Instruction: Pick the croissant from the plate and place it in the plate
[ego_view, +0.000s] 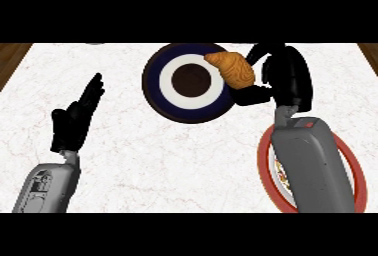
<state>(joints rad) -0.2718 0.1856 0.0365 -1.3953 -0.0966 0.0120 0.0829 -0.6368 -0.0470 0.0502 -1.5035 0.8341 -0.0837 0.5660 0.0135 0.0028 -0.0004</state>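
The golden-brown crescent croissant (231, 69) is hanging over the right rim of the round navy plate with a white ring (153, 75). Its long axis is running diagonally, from upper left to lower right. The right hand (284, 75) is curling round its right side. The grey forearm is covering part of the red-rimmed plate (359, 175). The left hand (72, 120) is resting at the left, fingers straight.

The desk (177, 150) is a white marble top, crossed by faint, pale veins (clearest across the lower middle). It fills almost the whole view. Beyond its edge a wedge of brown wood (10, 57) shows at the upper left corner, and a narrower brown wedge (368, 50) at the upper right. Light falls evenly across the top.
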